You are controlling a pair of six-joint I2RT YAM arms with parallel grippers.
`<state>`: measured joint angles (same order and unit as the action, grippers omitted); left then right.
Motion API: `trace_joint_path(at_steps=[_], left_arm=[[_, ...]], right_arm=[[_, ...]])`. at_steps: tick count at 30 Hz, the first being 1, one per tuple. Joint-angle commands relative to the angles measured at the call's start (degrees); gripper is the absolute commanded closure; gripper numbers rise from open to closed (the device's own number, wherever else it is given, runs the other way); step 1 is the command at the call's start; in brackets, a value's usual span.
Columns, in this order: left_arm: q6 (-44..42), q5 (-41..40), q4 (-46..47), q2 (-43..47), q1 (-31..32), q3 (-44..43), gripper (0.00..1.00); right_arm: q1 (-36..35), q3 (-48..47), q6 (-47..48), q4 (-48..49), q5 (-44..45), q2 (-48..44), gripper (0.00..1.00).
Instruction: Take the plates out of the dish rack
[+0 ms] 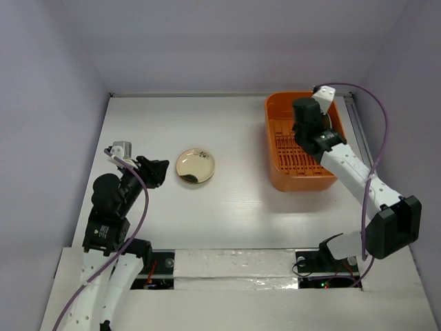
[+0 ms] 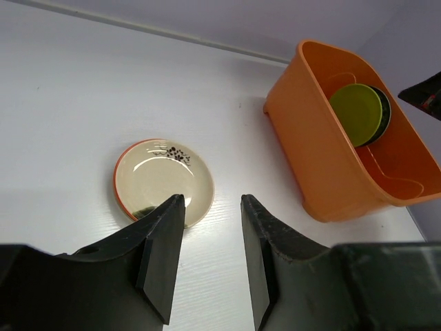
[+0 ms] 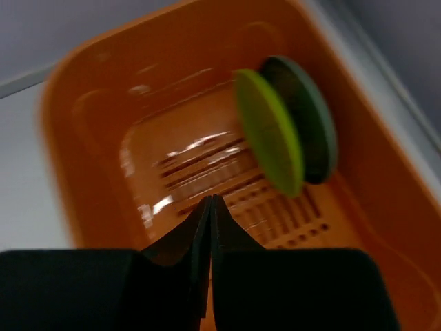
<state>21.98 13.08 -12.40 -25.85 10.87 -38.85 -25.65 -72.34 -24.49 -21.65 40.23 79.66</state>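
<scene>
- Hovering right gripper [image 3: 210, 201] over dish rack [image 3: 79, 138], jaws pinched together, empty.
- Leaning green plate [image 3: 269, 131] and dark plate [image 3: 311, 117] upright inside rack, awaiting pickup.
- Resting cream plate [image 1: 196, 166] on table [image 1: 241, 221], unloaded; left gripper [image 2: 212, 200] half-open, empty.

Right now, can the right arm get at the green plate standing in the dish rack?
Probably yes. Its fingers hang over the dish rack, facing the green plate, with nothing between them. They are shut, though, so they would have to open first.
</scene>
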Motion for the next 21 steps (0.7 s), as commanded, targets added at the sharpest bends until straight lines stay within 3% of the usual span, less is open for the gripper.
trace_joint_path(at_steps=[1,2,5,21], left_arm=[[0.26,0.54,2.38,0.97,0.2,0.53,0.65],[0.26,0.54,2.21,1.06,0.2,0.53,0.65],[0.35,0.37,2.21,1.06,0.73,0.53,0.65],[0.26,0.28,2.03,0.71,1.26,0.35,0.65]], right_arm=[[6.81,0.44,3.57,-4.81,9.79,3.56,0.87],[7.88,-0.26,4.36,-4.81,9.26,4.27,0.77],[10.88,-1.22,6.9,-3.58,6.63,6.55,0.64],[14.49,-12.64,11.22,-8.32,6.88,19.48,0.7]])
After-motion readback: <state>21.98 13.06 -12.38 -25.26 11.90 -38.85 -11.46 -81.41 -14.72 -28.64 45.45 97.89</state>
